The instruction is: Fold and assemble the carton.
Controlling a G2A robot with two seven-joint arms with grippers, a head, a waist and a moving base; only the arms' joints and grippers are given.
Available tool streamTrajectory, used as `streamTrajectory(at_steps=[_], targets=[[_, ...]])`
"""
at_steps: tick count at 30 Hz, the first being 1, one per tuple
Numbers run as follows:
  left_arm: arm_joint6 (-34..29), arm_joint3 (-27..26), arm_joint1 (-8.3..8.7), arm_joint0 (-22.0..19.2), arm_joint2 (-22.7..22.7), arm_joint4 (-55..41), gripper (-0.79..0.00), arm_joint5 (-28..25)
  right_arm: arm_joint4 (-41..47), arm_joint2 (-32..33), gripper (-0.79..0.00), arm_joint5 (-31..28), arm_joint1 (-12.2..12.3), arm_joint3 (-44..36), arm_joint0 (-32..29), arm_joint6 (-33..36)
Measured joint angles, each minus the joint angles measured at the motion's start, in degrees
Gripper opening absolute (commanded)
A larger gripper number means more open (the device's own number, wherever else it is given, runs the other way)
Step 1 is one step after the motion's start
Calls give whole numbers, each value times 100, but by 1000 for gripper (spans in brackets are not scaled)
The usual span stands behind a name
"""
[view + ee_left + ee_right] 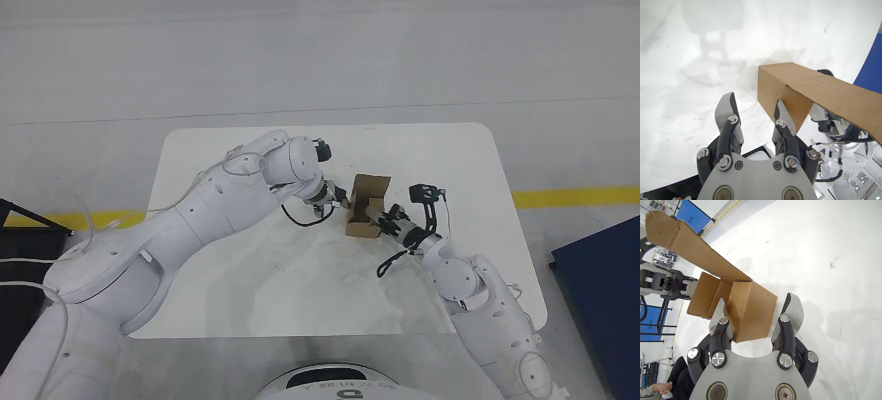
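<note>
**Carton squared up, flaps open, both grippers alongside**

The carton (367, 204) stands near the middle of the table (300, 290), between our two arms. The body is roughly squared; the flaps aren't shut yet.

The left gripper (755, 100) has its jaws spread wide and holds nothing. Its one finger (781, 113) lies against a short flap (797, 106); the other is clear, over bare table.

The right gripper (755, 297) is on the opposite side, also spread wide. It straddles a side panel w/o clamping it, as far as we can tell; there looks to be a sliver of gap at the outer finger (791, 306).

Step in hand, as we judge it: tuck the end flaps in. To do it well:
- Use one gripper as a brace so the body doesn't skid or go out of square.
- Push w/ the other gripper close to the crease, not mid-panel, so the board bends on the score instead of buckling.
- Short flaps first, then the long flap (693, 247), which sticks far out and could catch on an arm.
- Light board, so go gently.

Containers: just the carton. The part of the inside we can see is bare cardboard, nothing in it; the rest is hidden by the walls.
</note>
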Motion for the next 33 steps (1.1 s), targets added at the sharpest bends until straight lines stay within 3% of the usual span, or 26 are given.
streamTrajectory(at_steps=[1, 3, 5, 11, 12, 15, 17, 22, 23, 24, 25, 30, 33], targets=[[-7, 64, -44, -15, 13, 8, -148, -17, 14, -4, -234, -1, -1, 17, 4, -9], [-30, 199, -134, -49, 38, 44, -148, -45, 35, 0, -268, 23, -2, 44, 11, -26], [-52, 306, -208, -84, 37, 63, -169, -58, 12, 5, -388, 78, -1, 25, 1, -49], [-20, 459, -311, -90, -75, 60, -172, -152, -150, 6, -505, 298, 6, -226, -102, -80], [-12, 478, -311, -80, -100, 64, -169, -176, -173, 5, -566, 324, 8, -273, -122, -81], [17, 538, -275, -38, -218, 71, -169, -259, -267, 6, -650, 419, 13, -408, -188, -86], [36, 547, -214, -3, -327, 99, -163, -299, -326, 5, -785, 500, 16, -494, -225, -75], [43, 317, 28, 151, -682, 149, -172, -369, -501, -53, -785, 799, 12, -686, -280, -33], [33, 194, 111, 219, -791, 164, -175, -379, -557, -81, -779, 909, 8, -714, -269, 9], [22, 87, 178, 278, -882, 175, -179, -382, -601, -109, -459, 1004, 5, -730, -253, 48], [12, -29, 252, 345, -980, 189, -188, -381, -657, -142, -348, 1105, 1, -740, -231, 95], [-93, -809, 732, 863, -1643, 352, -228, -327, -847, -359, -179, 1496, -33, -764, -65, 264], [-224, -1375, 1021, 1274, -2066, 493, -243, -305, -833, -469, -185, 1563, -57, -720, 58, 318]])
